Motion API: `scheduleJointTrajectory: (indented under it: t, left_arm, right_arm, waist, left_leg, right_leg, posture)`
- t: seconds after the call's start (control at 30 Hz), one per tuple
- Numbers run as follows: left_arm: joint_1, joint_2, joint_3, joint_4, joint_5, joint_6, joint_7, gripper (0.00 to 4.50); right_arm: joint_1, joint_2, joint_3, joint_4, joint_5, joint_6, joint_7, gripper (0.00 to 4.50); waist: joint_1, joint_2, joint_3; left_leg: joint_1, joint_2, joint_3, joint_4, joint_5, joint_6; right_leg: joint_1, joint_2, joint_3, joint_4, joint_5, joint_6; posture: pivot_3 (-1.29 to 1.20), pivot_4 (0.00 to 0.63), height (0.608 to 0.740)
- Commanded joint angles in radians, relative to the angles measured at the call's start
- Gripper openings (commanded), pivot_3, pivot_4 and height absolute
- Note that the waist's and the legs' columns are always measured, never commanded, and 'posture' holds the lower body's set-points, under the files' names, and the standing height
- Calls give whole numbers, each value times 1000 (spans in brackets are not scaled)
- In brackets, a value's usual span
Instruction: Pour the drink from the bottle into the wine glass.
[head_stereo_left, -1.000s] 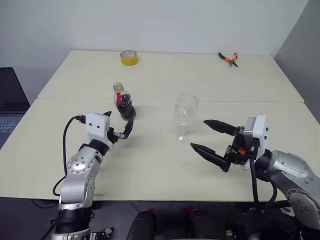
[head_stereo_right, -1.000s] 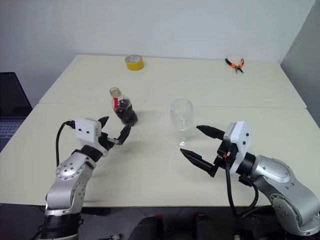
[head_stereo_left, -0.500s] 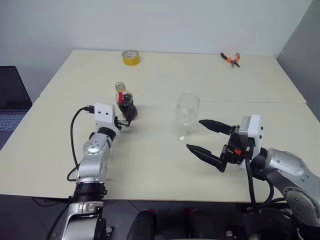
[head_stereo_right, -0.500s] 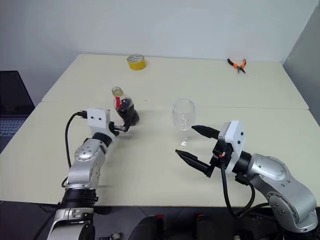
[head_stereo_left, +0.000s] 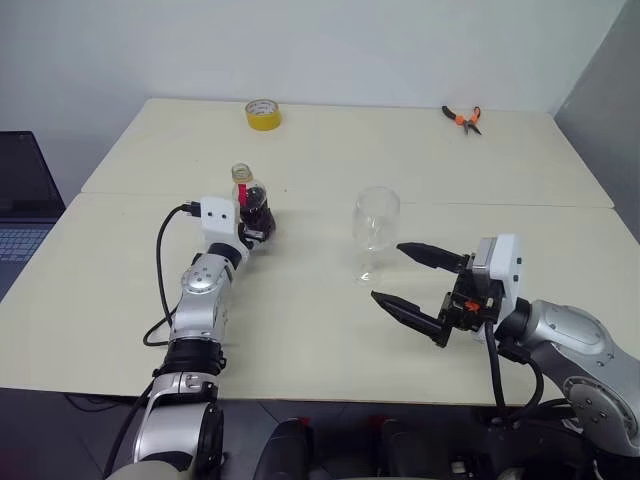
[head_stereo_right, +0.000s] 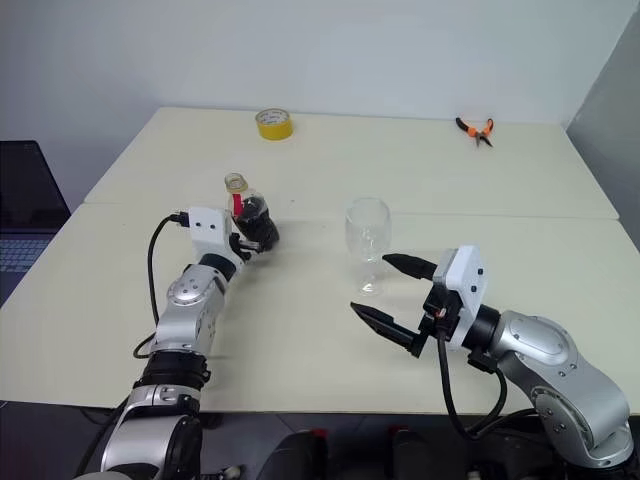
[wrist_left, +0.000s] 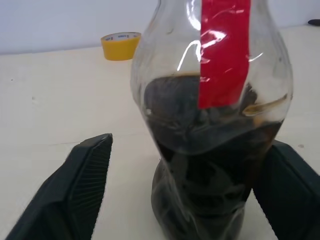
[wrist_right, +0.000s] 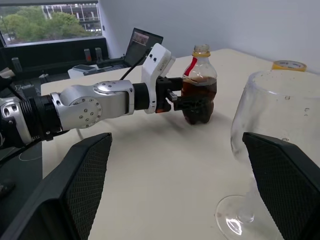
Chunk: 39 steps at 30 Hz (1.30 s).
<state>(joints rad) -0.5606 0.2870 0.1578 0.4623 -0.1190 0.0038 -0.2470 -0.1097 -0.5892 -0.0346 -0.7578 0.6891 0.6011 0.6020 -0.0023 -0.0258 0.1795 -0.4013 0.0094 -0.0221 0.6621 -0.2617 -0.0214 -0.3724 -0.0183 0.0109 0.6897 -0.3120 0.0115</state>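
The bottle (head_stereo_left: 252, 205), clear plastic with a red strip and a yellowish top, stands upright on the table, about half full of the dark drink (wrist_left: 200, 150). My left gripper (head_stereo_left: 255, 228) reaches level around its lower body, with a finger on each side. In the left wrist view one finger (wrist_left: 80, 190) stands clear of the bottle's wall and the other finger (wrist_left: 287, 195) is right against it. The wine glass (head_stereo_left: 375, 225) stands upright to the right of the bottle. My right gripper (head_stereo_left: 388, 271) is wide open just right of the glass's foot, holding nothing.
A yellow tape roll (head_stereo_left: 259, 114) lies at the far side of the table (head_stereo_left: 300, 330), and orange-handled pliers (head_stereo_left: 460, 117) lie at the far right. A laptop (head_stereo_left: 20, 200) sits off the table's left edge. A seam crosses the table behind the glass.
My left arm has stretched forward, bringing its gripper from short of the bottle to around the bottle's lower body. The right gripper has moved slightly left, toward the glass; the glass and bottle have kept their places.
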Motion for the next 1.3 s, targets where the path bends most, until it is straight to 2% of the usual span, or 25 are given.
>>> scheduleJointTrajectory:
  t: [0.03,0.2,0.27,0.53,0.73,0.87,1.17,1.3]
  left_arm:
    - [-24,-1,8,-30,-23,-32,-20,2885]
    - [-27,2,8,-30,-25,-39,-31,1278]
    - [-29,3,9,-33,-27,-42,-36,957]
    - [-61,11,-62,-215,-64,23,-175,782]
    - [-110,37,-126,-234,-42,24,-265,770]
    - [-218,103,-259,-150,123,-180,-347,756]
    - [-352,164,-354,49,287,-512,-364,739]
    - [-394,189,-369,143,356,-633,-316,738]
  right_arm:
    - [2,1,-12,-19,0,-25,0,4500]
    - [-2,5,-11,-19,0,-31,-5,4500]
    - [-4,9,-11,-19,0,-33,-8,4500]
    - [-29,30,-26,-30,6,-36,-50,4500]
    - [-36,56,-30,-22,-13,-48,-100,4500]
    - [-41,87,-29,-8,-54,-72,-146,4500]
    - [-86,144,11,28,-162,-109,-208,4500]
    - [-103,162,19,39,-190,-115,-221,4500]
  waist:
    - [0,0,0]
    - [0,0,0]
    - [0,0,0]
    - [0,-1,0]
    - [-1,-1,0]
    - [-1,-1,1]
    - [-3,-1,1]
    - [-3,-1,1]
  left_leg:
    - [0,0,0,0,0,0]
    - [0,0,0,0,0,0]
    - [0,0,0,0,0,0]
    - [-1,0,0,0,0,-1]
    - [-1,0,0,0,0,-1]
    - [-1,0,0,0,0,-1]
    - [-1,0,2,0,0,0]
    - [-1,0,1,0,0,0]
  right_leg:
    - [0,0,0,0,0,0]
    - [0,0,0,0,0,0]
    - [0,0,0,0,0,0]
    - [0,0,0,0,0,0]
    - [0,0,0,0,0,0]
    - [-1,1,0,1,0,0]
    - [-2,0,2,0,0,0]
    - [-2,1,2,1,0,0]
  posture:
    - [0,150,740]
    - [0,150,740]
    - [0,150,740]
    - [0,150,740]
    - [0,150,740]
    - [0,150,740]
    - [0,150,740]
    - [0,150,740]
